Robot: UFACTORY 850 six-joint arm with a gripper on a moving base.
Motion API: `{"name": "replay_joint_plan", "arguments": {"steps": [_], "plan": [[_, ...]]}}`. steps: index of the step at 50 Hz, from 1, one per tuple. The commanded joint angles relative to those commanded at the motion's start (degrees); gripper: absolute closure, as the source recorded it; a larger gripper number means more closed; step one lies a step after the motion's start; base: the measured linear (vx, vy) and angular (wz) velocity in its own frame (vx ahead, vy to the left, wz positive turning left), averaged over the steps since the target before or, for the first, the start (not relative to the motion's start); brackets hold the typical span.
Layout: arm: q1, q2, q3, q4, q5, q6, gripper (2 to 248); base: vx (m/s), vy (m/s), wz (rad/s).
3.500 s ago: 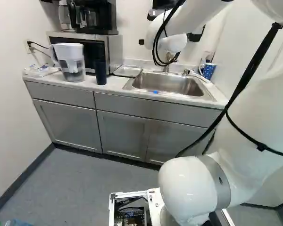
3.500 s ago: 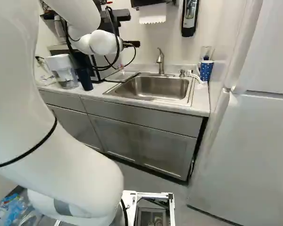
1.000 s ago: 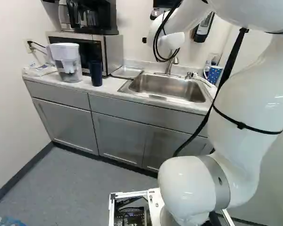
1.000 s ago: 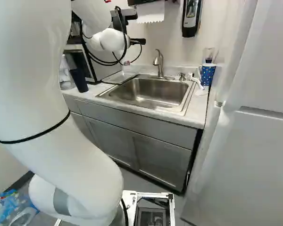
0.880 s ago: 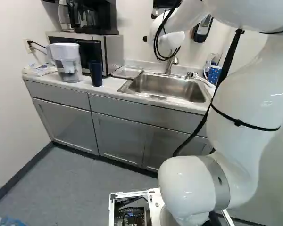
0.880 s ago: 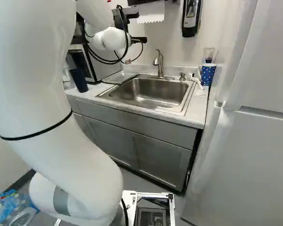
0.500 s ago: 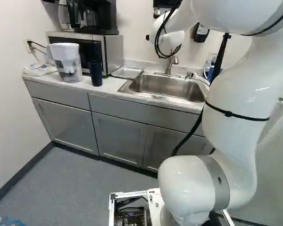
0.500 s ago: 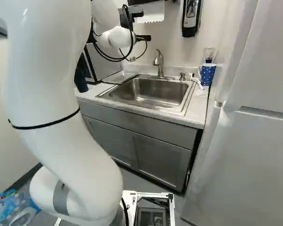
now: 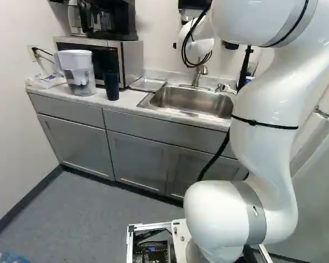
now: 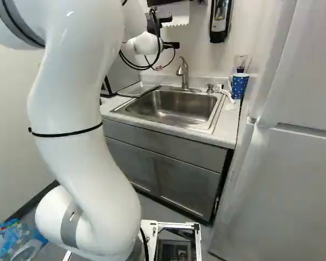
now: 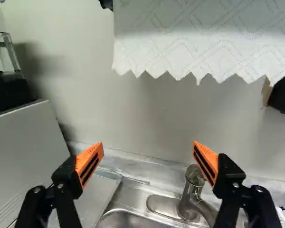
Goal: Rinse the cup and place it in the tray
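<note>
Here, metal sink [image 10: 171, 106] set in pale countertop [image 10: 226, 120], beside white fridge [image 10: 288, 179].

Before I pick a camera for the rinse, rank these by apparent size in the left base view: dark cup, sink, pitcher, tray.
1. Sink
2. Pitcher
3. Dark cup and tray: too alike to rank; the cup looks taller, the tray wider.

The sink [image 10: 171, 106], faucet [image 10: 183, 73] and tray [image 9: 148, 83] are smooth metal; embossed paper towel [image 11: 194, 42]; glossy white arm [image 10: 79, 157].
</note>
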Motion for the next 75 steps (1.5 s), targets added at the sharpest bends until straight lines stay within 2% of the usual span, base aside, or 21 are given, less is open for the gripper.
{"name": "replay_joint_plan", "arguments": {"steps": [26, 75], "plan": [[-0.18, -4.64, -5.41, 0.00, -2.70, 0.00, 3, 0.000, 0.000, 0.000], [1.17, -4.46, -5.20, 0.00, -11.17, 0.00, 3, 0.000, 0.000, 0.000]]}}
